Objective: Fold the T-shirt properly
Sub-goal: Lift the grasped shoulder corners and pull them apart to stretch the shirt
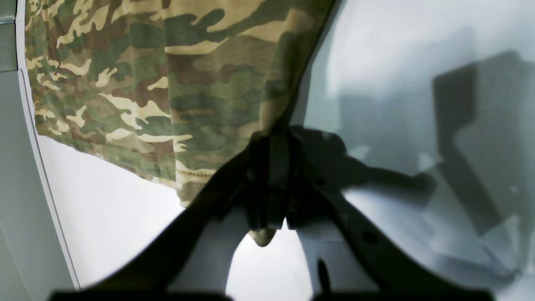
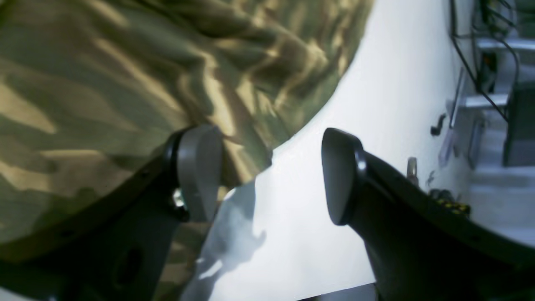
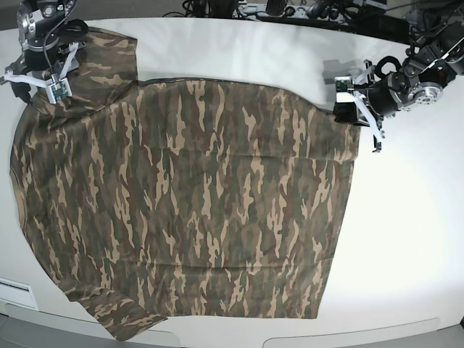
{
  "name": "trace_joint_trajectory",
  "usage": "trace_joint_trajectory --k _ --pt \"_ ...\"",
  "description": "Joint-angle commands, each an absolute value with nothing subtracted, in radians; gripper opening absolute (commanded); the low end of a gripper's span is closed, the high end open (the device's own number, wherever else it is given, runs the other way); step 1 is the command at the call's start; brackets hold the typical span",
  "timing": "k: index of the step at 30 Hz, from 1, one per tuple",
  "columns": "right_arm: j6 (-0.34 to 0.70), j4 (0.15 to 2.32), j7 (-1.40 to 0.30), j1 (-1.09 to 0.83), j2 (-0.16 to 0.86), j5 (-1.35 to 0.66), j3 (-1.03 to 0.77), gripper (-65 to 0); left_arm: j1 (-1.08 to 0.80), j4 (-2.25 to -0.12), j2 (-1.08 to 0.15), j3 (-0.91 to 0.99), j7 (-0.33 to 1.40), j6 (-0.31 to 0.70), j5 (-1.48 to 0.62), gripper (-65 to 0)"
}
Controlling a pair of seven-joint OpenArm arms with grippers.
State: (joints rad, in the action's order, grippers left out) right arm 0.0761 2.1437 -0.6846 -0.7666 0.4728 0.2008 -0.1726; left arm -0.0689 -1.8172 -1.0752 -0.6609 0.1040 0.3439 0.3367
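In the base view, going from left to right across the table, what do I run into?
Right gripper, open, over the shirt's corner → T-shirt, spread flat → left gripper, shut on the shirt's edge → bare white table.

The T-shirt, a big camouflage print of brown, tan and dark green, lies spread nearly flat across the white tabletop. It covers the left and middle, its lower hem reaching the near edge, with light wrinkles throughout.
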Motion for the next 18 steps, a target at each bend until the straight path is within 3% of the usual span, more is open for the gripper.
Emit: trace_joint_trajectory --k 1,6,13,18 --pt "0.084 2.157 -0.669 -0.770 0.485 0.188 -0.194 -26.4 -0.069 -1.814 -1.095 -0.661 0.132 0.377 0.336 -65.0" --pt "0.153 2.125 -0.665 -0.762 0.485 0.104 -0.231 -26.5 -0.069 -1.814 -1.095 -0.661 0.132 0.377 0.336 -65.0" --pt "0.154 1.995 -0.640 -0.681 0.485 0.104 -0.231 -26.5 -0.069 -1.814 -1.095 -0.661 0.132 0.377 0.336 -65.0" --pt "0.155 1.978 -0.627 -0.659 0.488 0.103 -0.231 -41.2 -0.069 -1.814 -1.095 -0.661 0.132 0.377 0.336 -65.0"
